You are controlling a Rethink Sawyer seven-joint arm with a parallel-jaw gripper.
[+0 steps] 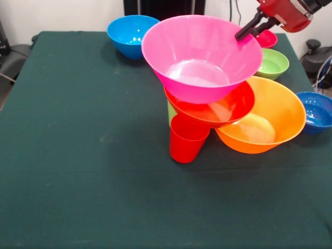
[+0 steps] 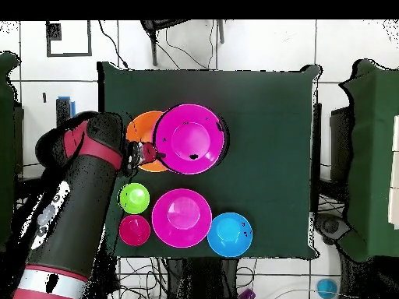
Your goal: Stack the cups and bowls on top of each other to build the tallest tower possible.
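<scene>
Claw (image 1: 243,35) at pink bowl (image 1: 202,57) rim atop tilted tower (image 1: 218,104); grip state unclear. Next likely: release, fetch another bowl.

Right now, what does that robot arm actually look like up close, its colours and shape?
The arm is thick and rounded, built of tube-like sections: mostly black shells with bright red bands and caps at the joints. One black section carries small pale markings, too small to read. In the front view the wrist end is a glossy red housing, and the gripper sticks out from it as slim black parts. No loose cables show on the arm.
</scene>
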